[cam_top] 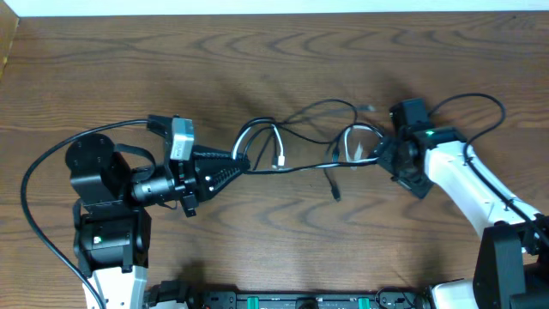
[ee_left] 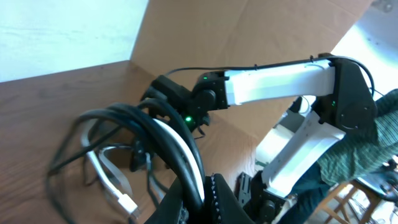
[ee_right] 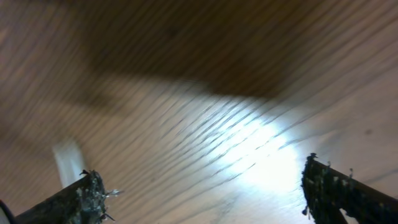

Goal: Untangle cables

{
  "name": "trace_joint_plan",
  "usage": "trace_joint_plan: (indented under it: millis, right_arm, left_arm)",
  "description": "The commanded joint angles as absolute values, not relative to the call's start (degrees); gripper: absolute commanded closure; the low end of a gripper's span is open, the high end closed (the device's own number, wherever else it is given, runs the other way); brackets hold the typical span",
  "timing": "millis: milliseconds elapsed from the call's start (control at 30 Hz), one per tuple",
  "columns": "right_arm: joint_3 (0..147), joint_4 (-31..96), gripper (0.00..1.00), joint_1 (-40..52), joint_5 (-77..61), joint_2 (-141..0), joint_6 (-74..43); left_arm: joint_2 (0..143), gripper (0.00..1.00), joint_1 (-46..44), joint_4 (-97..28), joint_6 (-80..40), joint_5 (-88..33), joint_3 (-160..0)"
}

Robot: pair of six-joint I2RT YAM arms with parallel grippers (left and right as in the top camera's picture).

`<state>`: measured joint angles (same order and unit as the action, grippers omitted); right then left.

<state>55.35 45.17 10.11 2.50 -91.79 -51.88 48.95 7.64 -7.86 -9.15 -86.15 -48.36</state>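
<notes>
**Left gripper** (cam_top: 243, 163): the jaws are closed on the cables (cam_top: 292, 167) at the near end of the tangle. In the left wrist view, the black cords (ee_left: 180, 149) arc up out of the closed fingers (ee_left: 224, 208). The white cable (ee_left: 109, 183) loops just beside them, with its plug (ee_left: 127, 203) hanging free near the fingers. This grip is just beginning to open.

**Right gripper** (cam_top: 388, 156): the jaws are spread wide and hold nothing. It sits at the end of the tangle farthest from the left gripper, with part of the cables just ahead of its tips. The open setting suits an approach to a strand; no grasp has been made yet.

**Between the grippers**: the cables hang from the raised left gripper and cross one another. One black plug end (cam_top: 336, 196) trails off to the side.

**Limits of view**:
- The right wrist view is blurred and shows only bare table between the fingers (ee_right: 81, 196).
- A pale streak beside one finger cannot be identified.
- The fingers hide which strands the left jaws clamp.
- The crossings are too fine to trace from overhead.
</notes>
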Motion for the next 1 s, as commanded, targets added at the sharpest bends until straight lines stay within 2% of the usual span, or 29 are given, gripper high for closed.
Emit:
trace_joint_plan:
  millis: [0, 167, 200, 300, 400, 600, 700, 733, 800, 833, 900, 967]
  right_arm:
    - [54.59, 45.28, 0.01, 7.40, 5.39, -92.62, -52.21]
    - [54.59, 45.30, 0.01, 6.61, 5.58, -92.62, -52.21]
    - [54.59, 45.34, 0.01, 6.55, 5.89, -92.62, -52.21]
    - [54.59, 46.24, 0.01, 5.82, 6.33, -92.62, -52.23]
    - [54.59, 47.51, 0.01, 4.38, 7.01, -92.62, -52.25]
    - [54.59, 48.66, 0.01, 1.43, 3.18, -92.62, -52.23]
    - [54.59, 48.49, 0.01, 1.91, -0.71, -92.62, -52.18]
    - [54.59, 48.38, 0.05, 2.24, -1.19, -92.62, -51.99]
    - [54.59, 47.83, 0.22, 3.29, -1.76, -92.62, -51.57]
    - [54.59, 47.57, 0.37, 3.92, -1.76, -92.62, -51.57]
    - [54.59, 47.05, 0.59, 5.37, -1.91, -92.62, -51.59]
    - [54.59, 46.46, 0.71, 7.11, -1.89, -92.62, -51.57]
  left_arm:
    - [48.58, 0.92, 9.78, -7.20, -8.82, -89.10, -50.78]
    - [49.34, 0.91, 10.28, -7.42, -8.82, -88.84, -50.78]
    - [49.45, 0.85, 10.35, -7.42, -8.82, -88.58, -50.78]
    - [49.69, 0.85, 11.40, -7.64, -8.82, -84.64, -50.78]
    - [49.71, 0.85, 13.17, -9.85, -8.82, -77.01, -50.78]
    - [49.74, 0.86, 14.72, -24.23, -8.82, -53.98, -50.78]
    - [50.00, 0.85, 14.72, -30.44, -8.80, -50.11, -50.78]
    - [50.22, 0.85, 14.70, -31.86, -8.82, -50.17, -50.78]
    - [50.72, 0.85, 14.66, -34.54, -8.82, -50.30, -50.78]
    - [50.96, 0.85, 14.66, -35.86, -8.80, -50.30, -50.78]
    - [51.48, 0.85, 14.66, -38.00, -8.80, -50.33, -50.78]
    - [51.90, 0.86, 14.66, -39.90, -8.80, -50.35, -50.78]
